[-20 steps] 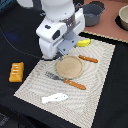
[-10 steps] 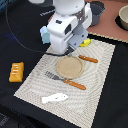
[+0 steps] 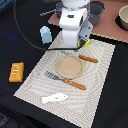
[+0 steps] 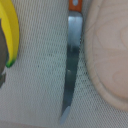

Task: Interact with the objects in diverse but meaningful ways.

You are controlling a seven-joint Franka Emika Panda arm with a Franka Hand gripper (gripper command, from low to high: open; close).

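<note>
We count one banana (image 4: 9,35), one knife (image 4: 71,65), one fork (image 3: 65,80), one wooden plate (image 3: 69,67), one white fish (image 3: 54,98), all on the placemat (image 3: 100,90). One orange block (image 3: 16,71) sits on the dark surface, one blue cup (image 3: 45,34) nearby. Pincer: we cannot tell.

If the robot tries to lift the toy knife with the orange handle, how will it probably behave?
The knife lies flat on the woven placemat, so its thin blade probably gives the pincer little to catch. It looks stiff, likely light. The smooth, shiny blade may slip; the orange handle seems the safer grip. It lies close beside the wooden plate, which may hinder access.
</note>
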